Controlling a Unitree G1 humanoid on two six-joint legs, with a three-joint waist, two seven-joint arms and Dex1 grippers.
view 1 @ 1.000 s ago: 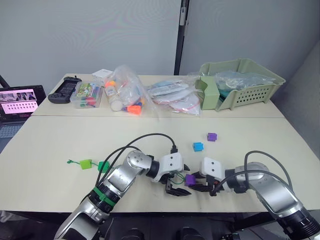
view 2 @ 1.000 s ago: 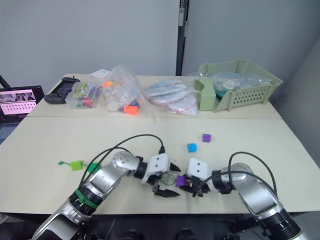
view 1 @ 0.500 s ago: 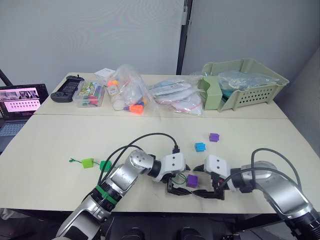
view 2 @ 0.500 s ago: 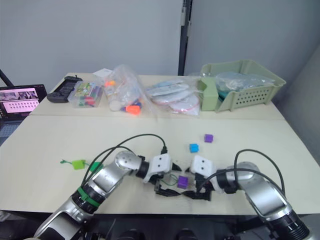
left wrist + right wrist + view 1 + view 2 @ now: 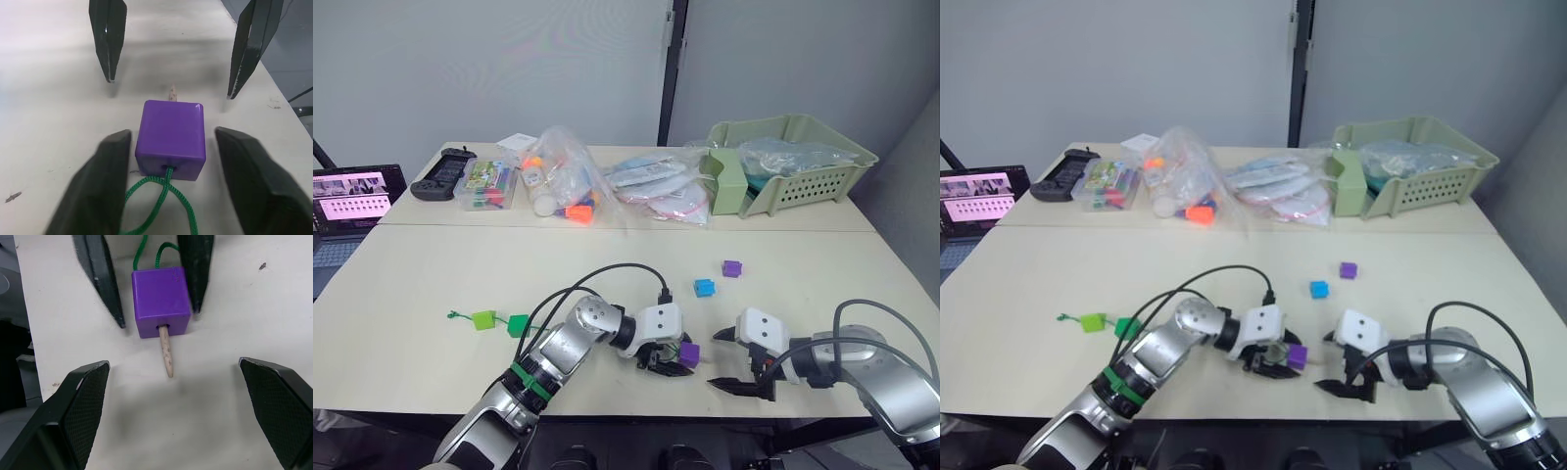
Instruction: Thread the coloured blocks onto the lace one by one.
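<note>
A purple cube (image 5: 171,139) lies on the table near its front edge, with the green lace (image 5: 156,205) running through it. The lace's pale tip (image 5: 166,355) sticks out of the far face. My left gripper (image 5: 172,133) straddles this cube; its fingers (image 5: 98,191) stand close on either side, small gaps showing. My right gripper (image 5: 713,360) stands wide open just right of the cube, facing the tip and apart from it. A blue cube (image 5: 704,287) and another purple cube (image 5: 731,267) lie farther back. A lime block (image 5: 484,319) and a dark green block (image 5: 518,325) sit by the lace's tab end (image 5: 455,315).
At the back of the table are a green basket (image 5: 803,162), clear bags of toys (image 5: 563,181), a clear box (image 5: 484,184) and a black controller (image 5: 440,176). A laptop (image 5: 347,201) stands at the far left. A black cable (image 5: 607,269) loops over my left arm.
My right gripper has let go of the purple cube, opened wide and drawn back to the right. My left gripper's fingers have come in around the cube.
</note>
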